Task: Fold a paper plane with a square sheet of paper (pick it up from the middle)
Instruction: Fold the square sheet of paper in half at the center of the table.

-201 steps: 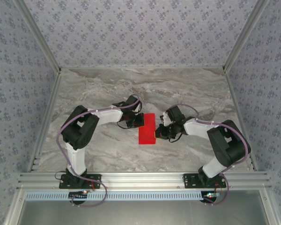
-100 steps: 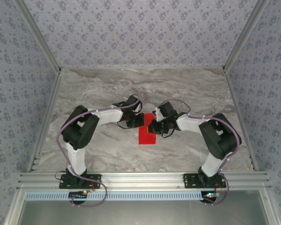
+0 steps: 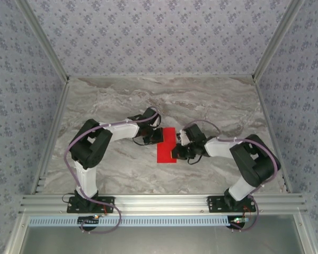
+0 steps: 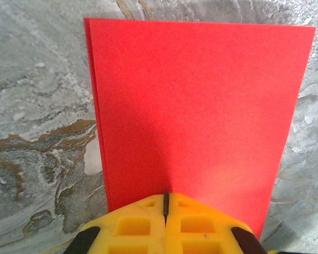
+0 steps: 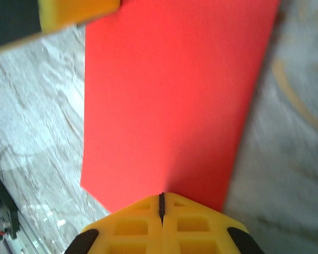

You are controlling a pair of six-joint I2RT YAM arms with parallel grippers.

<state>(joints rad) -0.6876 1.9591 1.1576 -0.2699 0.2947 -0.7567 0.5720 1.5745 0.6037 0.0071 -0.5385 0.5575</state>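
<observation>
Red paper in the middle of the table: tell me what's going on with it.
The red paper lies on the marble table as a rectangle. The left wrist view shows two layers along one edge, so it looks folded in half. The left gripper has its shut tips at the sheet's left edge and the right gripper at its right edge, both apparently pressing it flat. It has no pointed plane shape yet.

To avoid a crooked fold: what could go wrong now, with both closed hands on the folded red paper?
The paper shows two layers slightly offset along one edge; pressing may set a crooked crease.
If the right hand slides, it could drag the paper from under the left hand.
</observation>
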